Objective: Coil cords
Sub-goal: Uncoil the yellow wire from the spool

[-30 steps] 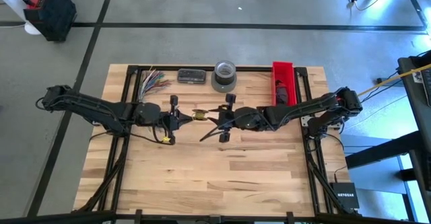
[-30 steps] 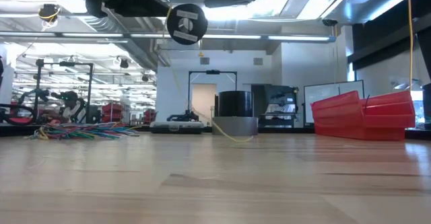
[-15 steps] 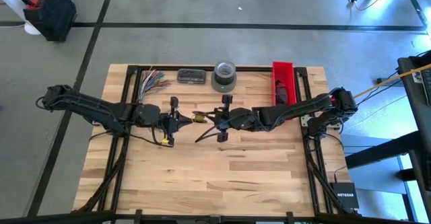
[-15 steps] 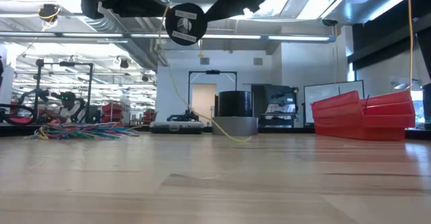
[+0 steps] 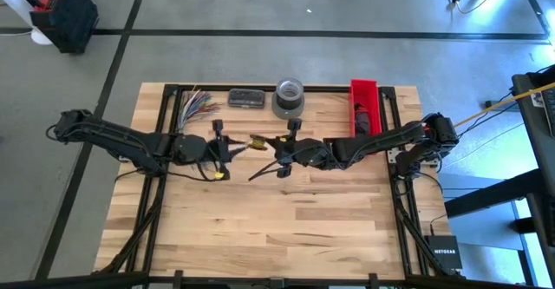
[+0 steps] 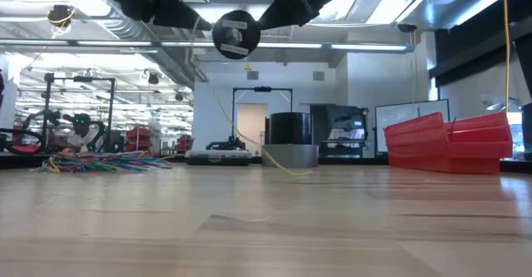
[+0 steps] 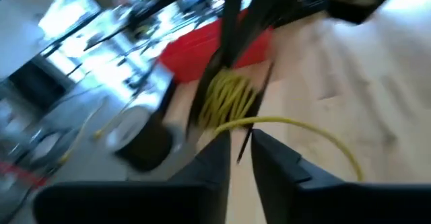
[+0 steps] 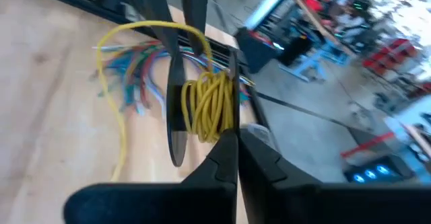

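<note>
A grey tape roll (image 5: 289, 97) is sitting at the far edge of the wooden counter (image 5: 277, 228). A red bin (image 5: 365, 107) is standing to its right, a flat dark box (image 5: 246, 98) to its left.

An industrial workshop: concrete floor (image 5: 260, 11), exposed ceiling ducts (image 6: 125, 36), equipment racks (image 6: 83, 111) behind the wooden workbench (image 5: 277, 228).

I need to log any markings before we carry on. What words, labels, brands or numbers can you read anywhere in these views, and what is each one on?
"NETGEAR": on the small black box on the floor by the table's right front corner, high view.
Round black-and-white label hanging overhead in the low view: too blurred to read.
Nothing readable on the red bin, the tape roll or the yellow cord coil.
</note>
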{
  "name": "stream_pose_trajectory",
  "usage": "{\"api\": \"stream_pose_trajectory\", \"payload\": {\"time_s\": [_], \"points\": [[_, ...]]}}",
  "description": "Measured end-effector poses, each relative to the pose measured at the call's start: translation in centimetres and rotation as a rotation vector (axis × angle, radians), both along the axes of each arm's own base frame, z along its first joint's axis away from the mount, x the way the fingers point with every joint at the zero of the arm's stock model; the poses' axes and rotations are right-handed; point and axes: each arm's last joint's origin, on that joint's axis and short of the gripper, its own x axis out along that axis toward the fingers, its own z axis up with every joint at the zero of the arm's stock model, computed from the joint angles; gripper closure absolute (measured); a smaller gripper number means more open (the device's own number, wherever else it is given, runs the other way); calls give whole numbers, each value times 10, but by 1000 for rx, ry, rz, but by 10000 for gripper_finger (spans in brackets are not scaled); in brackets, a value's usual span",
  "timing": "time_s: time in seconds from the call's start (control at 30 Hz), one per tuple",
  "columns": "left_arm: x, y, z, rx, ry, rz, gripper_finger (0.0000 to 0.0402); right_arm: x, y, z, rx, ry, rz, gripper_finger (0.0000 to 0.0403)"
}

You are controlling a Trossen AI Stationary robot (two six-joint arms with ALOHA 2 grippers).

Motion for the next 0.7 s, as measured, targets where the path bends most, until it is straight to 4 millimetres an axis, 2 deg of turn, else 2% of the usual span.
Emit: {"api": "stream_pose_trajectory", "payload": {"time_s": [0.2, 0.37, 0.57, 0.7], "points": [[-12, 2, 1, 7, 33, 58, 294, -3, -3, -1, -55, 11, -133, 399], [-17, 9, 3, 25, 44, 132, 282, -5, -8, 0, -92, -16, -290, 400], [-5, 23, 2, -6, -20, 208, 281, -5, -14, -1, -36, -48, -345, 401], [8, 25, -2, -127, -61, 101, 281, -7, -20, -4, -35, -21, -368, 401]]}}
